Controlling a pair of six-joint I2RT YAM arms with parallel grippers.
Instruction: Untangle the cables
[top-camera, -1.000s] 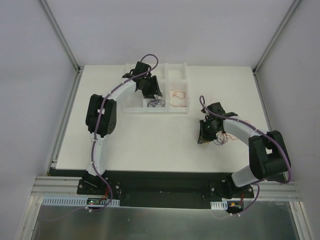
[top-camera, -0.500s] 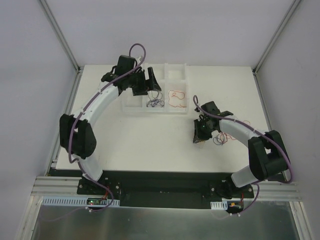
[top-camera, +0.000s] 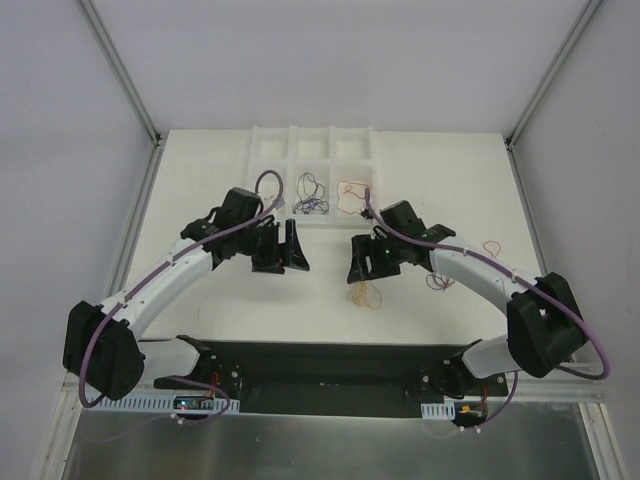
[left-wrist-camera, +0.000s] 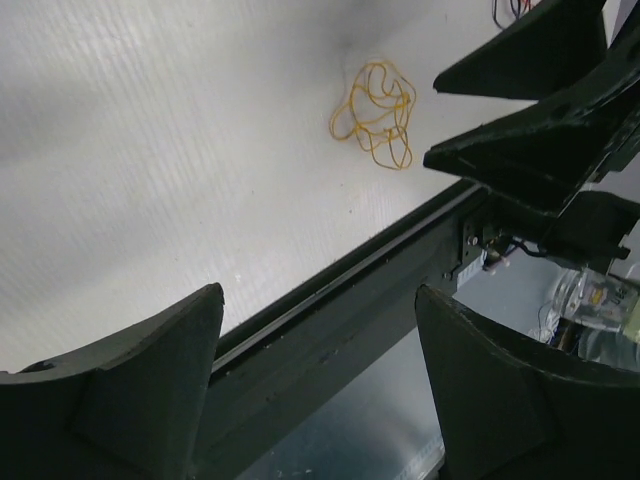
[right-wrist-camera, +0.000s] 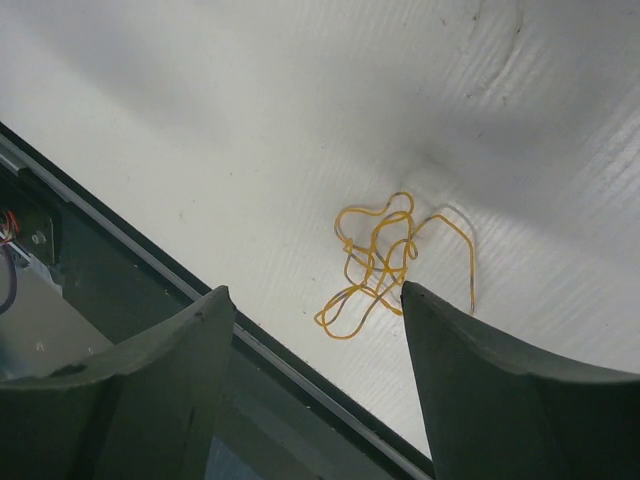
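Risk: yellow cable (right-wrist-camera: 385, 265) is thin and lies flat on the counter (right-wrist-camera: 200, 120), so the right fingers (right-wrist-camera: 500, 400) could close on nothing or scrape. It sits just beyond their tips, between them. Both arms low, facing each other. Left fingers (left-wrist-camera: 130, 390) and right fingers are apart, empty.

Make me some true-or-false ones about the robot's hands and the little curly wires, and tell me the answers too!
1. The yellow wire lies on the table. True.
2. The left gripper is holding a wire. False: it is open and empty.
3. The blue wire sits in a compartment of the tray. True.
4. The right gripper is shut. False: its fingers are spread apart, with nothing between them.
5. The red-orange wire in the tray shares the blue wire's compartment. False: it lies in the next compartment.
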